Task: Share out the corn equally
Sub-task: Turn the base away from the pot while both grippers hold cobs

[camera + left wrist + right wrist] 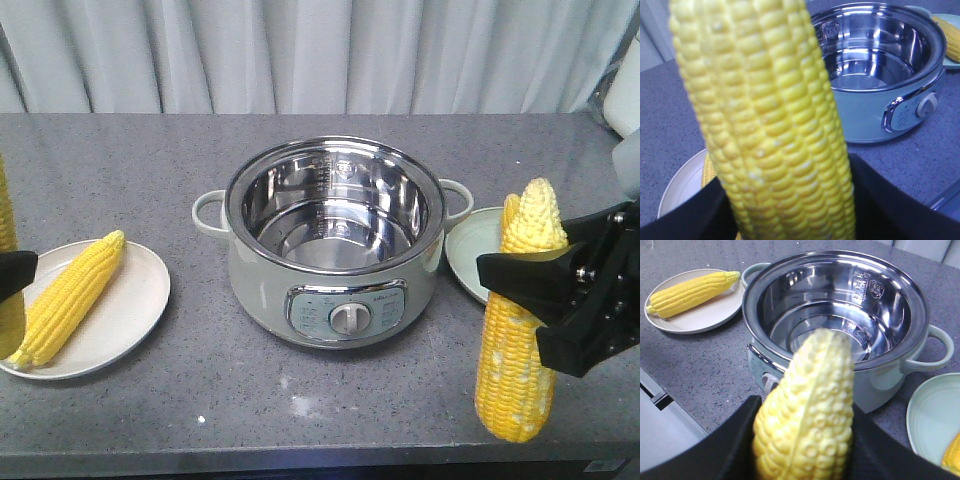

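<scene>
My left gripper (790, 200) is shut on a yellow corn cob (775, 100) held upright; in the front view this cob (6, 230) shows only at the far left edge. Beside it, a second cob (70, 295) lies on the white plate (135, 305). My right gripper (560, 300) is shut on another upright cob (520, 330), tip up, in front of the pale green plate (468, 250). A further cob (952, 457) lies on that green plate (930, 415), mostly cut off in the right wrist view.
An empty steel electric pot (255, 285) with side handles and a front dial stands in the middle between the two plates. The grey counter's front edge (300, 455) runs close below both grippers. Curtains hang behind.
</scene>
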You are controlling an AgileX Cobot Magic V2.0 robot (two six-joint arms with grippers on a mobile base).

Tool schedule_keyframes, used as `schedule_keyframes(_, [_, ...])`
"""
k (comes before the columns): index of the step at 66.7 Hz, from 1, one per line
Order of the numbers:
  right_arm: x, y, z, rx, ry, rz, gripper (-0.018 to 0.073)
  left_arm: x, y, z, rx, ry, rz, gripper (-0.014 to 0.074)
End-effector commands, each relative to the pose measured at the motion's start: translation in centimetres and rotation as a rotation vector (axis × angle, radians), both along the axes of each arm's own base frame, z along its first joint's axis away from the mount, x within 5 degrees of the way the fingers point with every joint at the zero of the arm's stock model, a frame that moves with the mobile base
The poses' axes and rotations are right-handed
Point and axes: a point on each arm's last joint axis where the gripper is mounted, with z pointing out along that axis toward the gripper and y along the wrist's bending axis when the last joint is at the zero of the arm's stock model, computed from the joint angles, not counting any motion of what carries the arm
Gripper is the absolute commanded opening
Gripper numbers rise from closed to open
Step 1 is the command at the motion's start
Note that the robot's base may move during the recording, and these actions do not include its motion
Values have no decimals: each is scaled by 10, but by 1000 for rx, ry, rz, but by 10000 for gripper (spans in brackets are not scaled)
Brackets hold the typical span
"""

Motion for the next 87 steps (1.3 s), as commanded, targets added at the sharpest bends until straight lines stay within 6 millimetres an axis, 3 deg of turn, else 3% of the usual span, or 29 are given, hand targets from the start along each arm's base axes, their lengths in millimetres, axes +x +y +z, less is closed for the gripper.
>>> schedule_keyframes(1, [1,-2,15,43,-75,-28,222,0,-1,13,-45,-78,0,261])
schedule_keyframes(87, [1,-2,15,43,-75,-28,222,0,-1,13,-45,-78,0,261])
